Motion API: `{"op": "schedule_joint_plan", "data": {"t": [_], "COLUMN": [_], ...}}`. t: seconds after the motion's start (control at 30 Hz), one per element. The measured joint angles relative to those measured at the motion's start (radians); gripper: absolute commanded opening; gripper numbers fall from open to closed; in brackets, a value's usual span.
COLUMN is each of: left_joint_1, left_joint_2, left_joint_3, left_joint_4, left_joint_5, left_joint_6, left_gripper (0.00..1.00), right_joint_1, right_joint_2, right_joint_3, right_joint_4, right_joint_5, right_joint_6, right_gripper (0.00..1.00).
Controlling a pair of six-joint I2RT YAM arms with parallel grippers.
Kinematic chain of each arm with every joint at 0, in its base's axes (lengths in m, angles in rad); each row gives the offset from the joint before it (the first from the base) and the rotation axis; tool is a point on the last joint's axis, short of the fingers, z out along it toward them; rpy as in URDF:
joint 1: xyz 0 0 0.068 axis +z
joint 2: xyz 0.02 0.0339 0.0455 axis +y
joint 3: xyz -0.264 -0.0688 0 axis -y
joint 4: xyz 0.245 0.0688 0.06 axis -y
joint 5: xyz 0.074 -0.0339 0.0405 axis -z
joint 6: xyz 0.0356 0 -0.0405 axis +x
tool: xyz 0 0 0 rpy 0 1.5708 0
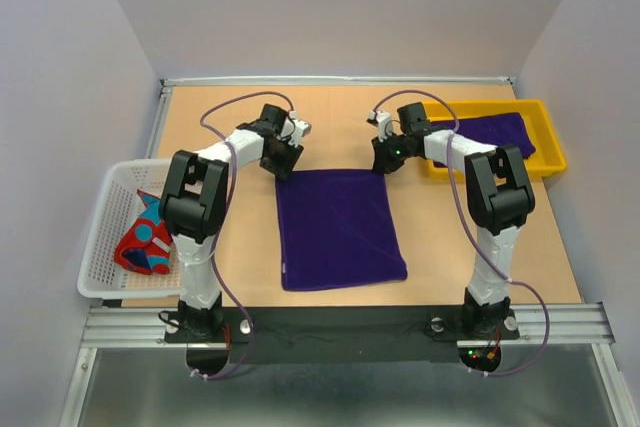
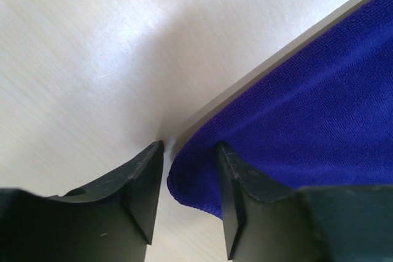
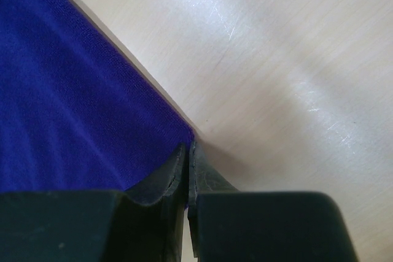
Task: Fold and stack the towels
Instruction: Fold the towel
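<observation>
Purple towel [image 1: 340, 229] is spread flat in the middle of the desk [image 1: 450, 247], and both arms are down on its far corners, so this looks like the start of the first fold. Right gripper [image 3: 187, 150] is clamped tight on the far-right corner, cloth pinched between its fingers. Left gripper [image 2: 189, 154] isn't there yet imo: its fingers sit apart with the far-left corner poking in between them, nothing squeezed. I'd close the left one on that corner before lifting anything, then raise both corners together and carry them evenly toward the near edge so the hem lands square. Lifting one side only would probably drag the sheet crooked. Second purple towel [image 1: 497, 133] waits in the yellow tray [image 1: 500, 104] at the far-right corner, and the red towel [image 1: 145, 242] sits in the white basket [image 1: 98, 232] by the left edge.
</observation>
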Motion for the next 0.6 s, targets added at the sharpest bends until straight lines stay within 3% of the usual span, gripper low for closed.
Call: {"op": "schedule_joint_plan", "data": {"t": [0.27, 0.4, 0.6], "left_joint_1": [0.027, 0.031, 0.031], "left_joint_2": [0.027, 0.032, 0.03], "left_joint_3": [0.039, 0.05, 0.057], "left_joint_4": [-0.034, -0.042, -0.054], "left_joint_5": [0.036, 0.055, 0.057], "left_joint_6": [0.014, 0.016, 0.033], "left_gripper": [0.26, 0.02, 0.0], "right_joint_1": [0.0, 0.0, 0.0], "right_joint_2": [0.0, 0.0, 0.0], "right_joint_3": [0.0, 0.005, 0.085], "right_joint_4": [0.0, -0.003, -0.026], "right_joint_5": [0.002, 0.002, 0.019], "right_joint_6": [-0.003, -0.005, -0.013], "right_gripper": [0.0, 0.01, 0.01]}}
